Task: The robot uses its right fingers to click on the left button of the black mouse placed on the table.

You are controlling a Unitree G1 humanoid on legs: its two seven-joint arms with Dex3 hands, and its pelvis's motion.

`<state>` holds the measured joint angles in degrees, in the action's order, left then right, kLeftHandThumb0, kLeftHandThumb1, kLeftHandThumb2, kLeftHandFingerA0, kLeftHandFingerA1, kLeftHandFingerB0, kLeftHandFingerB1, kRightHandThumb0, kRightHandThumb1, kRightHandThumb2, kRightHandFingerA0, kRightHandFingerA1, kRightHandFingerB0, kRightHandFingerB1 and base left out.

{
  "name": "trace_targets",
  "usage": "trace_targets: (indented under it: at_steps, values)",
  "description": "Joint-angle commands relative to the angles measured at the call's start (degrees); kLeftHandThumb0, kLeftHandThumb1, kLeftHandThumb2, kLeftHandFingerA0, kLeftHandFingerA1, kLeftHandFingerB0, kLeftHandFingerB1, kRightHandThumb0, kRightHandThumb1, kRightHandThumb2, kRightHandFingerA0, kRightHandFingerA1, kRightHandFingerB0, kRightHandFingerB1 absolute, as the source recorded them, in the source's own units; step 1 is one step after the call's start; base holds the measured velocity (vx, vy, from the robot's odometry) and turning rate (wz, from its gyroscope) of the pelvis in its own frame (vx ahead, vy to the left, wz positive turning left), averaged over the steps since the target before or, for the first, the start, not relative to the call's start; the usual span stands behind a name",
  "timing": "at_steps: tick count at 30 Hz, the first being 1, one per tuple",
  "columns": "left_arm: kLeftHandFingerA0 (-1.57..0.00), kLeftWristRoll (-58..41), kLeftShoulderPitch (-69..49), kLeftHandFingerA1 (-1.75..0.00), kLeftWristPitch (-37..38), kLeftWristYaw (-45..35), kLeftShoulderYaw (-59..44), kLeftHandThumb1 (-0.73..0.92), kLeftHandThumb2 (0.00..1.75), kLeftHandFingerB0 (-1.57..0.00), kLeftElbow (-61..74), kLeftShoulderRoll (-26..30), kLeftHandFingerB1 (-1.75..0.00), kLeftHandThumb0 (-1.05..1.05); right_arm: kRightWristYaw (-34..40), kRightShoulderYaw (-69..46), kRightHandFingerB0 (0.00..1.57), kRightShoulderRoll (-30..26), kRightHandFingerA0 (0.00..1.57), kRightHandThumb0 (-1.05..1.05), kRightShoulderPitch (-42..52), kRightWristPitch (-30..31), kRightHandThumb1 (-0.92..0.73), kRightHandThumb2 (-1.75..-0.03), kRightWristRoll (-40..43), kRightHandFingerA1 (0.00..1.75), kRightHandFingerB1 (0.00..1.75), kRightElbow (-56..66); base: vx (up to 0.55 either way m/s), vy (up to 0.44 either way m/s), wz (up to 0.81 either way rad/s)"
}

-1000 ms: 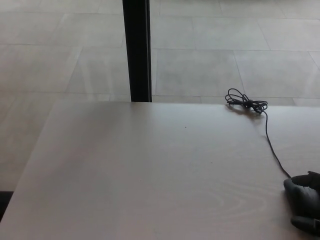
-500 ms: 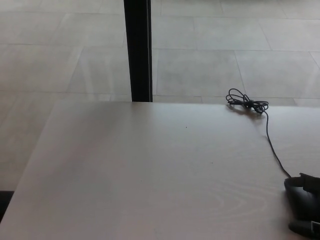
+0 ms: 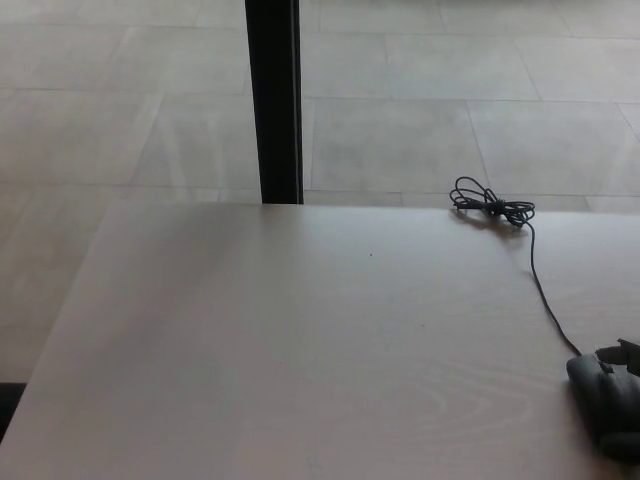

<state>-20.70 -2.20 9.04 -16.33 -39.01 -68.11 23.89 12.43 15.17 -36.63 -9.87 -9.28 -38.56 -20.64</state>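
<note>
The black mouse [image 3: 598,398] lies on the pale wooden table [image 3: 300,340] at the lower right, partly cut off by the picture's edge. Its thin black cable [image 3: 541,290] runs up from it to a coiled bundle [image 3: 492,208] near the table's far edge. A small dark part of my right hand [image 3: 629,353] shows at the right edge, right at the mouse's far end. It merges with the mouse, so its outline and its contact with the button are unclear. My left hand does not show.
A black vertical post [image 3: 274,100] stands behind the table's far edge, left of centre. Beyond it is a grey tiled floor [image 3: 420,90]. The table's left edge runs diagonally down to the lower left corner.
The dark hand part over the mouse has drawn back a little toward the right edge, leaving more of the mouse's top showing. The picture wobbled slightly; mouse and cable stayed put.
</note>
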Motion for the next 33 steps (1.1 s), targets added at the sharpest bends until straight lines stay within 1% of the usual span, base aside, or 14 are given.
trace_targets:
  at_steps: [1, 2, 4, 5, 8, 9, 12, 13, 14, 16, 17, 18, 19, 33]
  values:
    - [-0.6, -0.75, -0.81, -0.64, 2.15, -1.15, 0.33, 0.76, 1.15, -0.41, -0.04, 0.97, -0.56, -0.82, -0.93, 0.95, 0.45, 0.8, 0.27, -0.69, -2.03, 1.54, -0.75, -0.63, -2.5, 0.38, 0.34, 0.1, 0.0, 0.0, 0.0]
    - [-0.62, -0.93, -0.55, -0.52, 1.65, -0.83, 0.22, 0.92, 0.76, -0.41, -0.47, 1.14, -0.43, -0.85, -1.16, 1.28, 0.44, 0.97, 0.27, -0.7, -2.35, 1.79, -0.76, -0.62, -2.83, 0.38, 0.34, 0.1, 0.0, 0.0, 0.0]
    - [-0.57, -1.15, -0.53, -0.62, 1.51, -0.36, 0.07, 0.75, 1.15, -0.39, -0.41, 0.97, -0.55, -0.79, -1.26, 1.5, 0.45, 1.41, 0.27, -0.71, -2.72, 1.81, -0.75, -0.63, -2.71, 0.38, 0.34, -0.31, 0.0, 0.0, 0.0]
    - [-0.63, -1.16, -0.57, -0.52, 1.59, -0.34, 0.12, 0.92, 0.74, -0.47, -0.31, 0.92, -0.44, -0.83, -1.2, 1.57, 0.45, 1.53, 0.26, -0.71, -2.85, 1.61, -0.75, -0.63, -2.66, 0.38, 0.34, -0.52, 0.0, 0.0, 0.0]
    - [-0.64, -0.85, -0.8, -0.54, 1.88, -0.27, 0.58, 0.92, 0.77, -0.43, -0.23, 0.91, -0.43, -0.85, -0.53, 1.99, 0.45, 1.39, 0.27, -0.72, -3.37, 1.16, -0.77, -0.63, -3.33, 0.4, 0.34, -1.68, 0.0, 0.0, 0.0]
    - [-0.65, -0.58, -0.98, -0.54, 2.39, 0.1, 0.81, 0.92, 0.78, -0.46, -0.12, 0.83, -0.45, -0.84, -2.05, 2.13, 0.34, 1.26, 0.17, -0.75, -3.36, 3.37, -0.62, -1.0, -3.89, 0.49, 0.5, -1.48, 0.0, 0.0, 0.0]
    - [-0.64, -1.08, -0.93, -0.53, 2.74, -0.97, 0.56, 0.92, 0.76, -0.46, -0.59, 1.0, -0.44, -0.83, -1.2, 1.95, 0.44, 0.82, 0.27, -0.71, -3.54, 2.41, -0.77, -0.64, -3.79, 0.39, 0.33, -2.74, 0.0, 0.0, 0.0]
    - [-0.63, -1.51, -0.8, -0.63, 2.22, -0.85, 0.17, 0.75, 1.15, -0.44, -0.75, 1.08, -0.56, -0.79, -0.2, 1.69, 0.46, 0.49, 0.28, -0.7, -3.44, 1.67, -0.75, -0.63, -3.7, 0.39, 0.34, -3.89, 0.0, 0.0, 0.0]
    - [-0.66, -1.58, -0.77, -0.52, 2.19, -0.89, 0.13, 0.92, 0.74, -0.45, -0.76, 1.09, -0.44, -0.83, -0.07, 1.48, 0.46, 0.45, 0.28, -0.7, -3.53, 1.27, -0.75, -0.63, -3.32, 0.39, 0.34, -4.76, 0.0, 0.0, 0.0]
    - [-0.65, -1.68, -0.72, -0.53, 2.03, -1.02, 0.09, 0.92, 0.76, -0.44, -0.9, 1.18, -0.43, -0.84, 0.65, 1.19, 0.46, 0.39, 0.28, -0.7, -3.76, 0.25, -0.75, -0.63, -2.82, 0.39, 0.34, -6.57, 0.0, 0.0, 0.0]
    - [-0.6, -1.77, -0.66, -0.63, 1.91, -0.92, 0.03, 0.75, 1.15, -0.41, -1.0, 1.17, -0.55, -0.79, 1.19, 1.36, 0.45, 0.09, 0.28, -0.73, -3.97, 0.05, -0.78, -0.64, -3.25, 0.38, 0.34, -7.84, 0.0, 0.0, 0.0]
    - [-0.6, -1.85, -0.54, -0.63, 1.71, -0.75, -0.04, 0.75, 1.15, -0.41, -1.15, 1.18, -0.55, -0.79, 1.99, 1.62, 0.45, -0.36, 0.28, -0.73, -4.18, -0.18, -0.78, -0.64, -3.87, 0.38, 0.34, -9.64, 0.0, 0.0, 0.0]
    - [-0.65, -1.74, -0.61, -0.53, 1.88, -0.81, 0.11, 0.92, 0.76, -0.45, -1.07, 1.11, -0.44, -0.85, 2.05, 1.66, 0.46, -0.65, 0.28, -0.74, -4.11, -0.01, -0.78, -0.64, -4.21, 0.38, 0.34, -9.59, 0.0, 0.0, 0.0]
    - [-0.62, -1.49, -1.37, -0.55, 2.95, -1.45, 0.7, 0.92, 0.79, -0.44, -0.18, 0.99, -0.46, -0.85, 1.63, 3.39, 0.47, 0.78, 0.29, -0.74, -3.51, -1.37, -0.75, -0.63, -4.63, 0.38, 0.34, -6.45, 0.0, 0.0, 0.0]
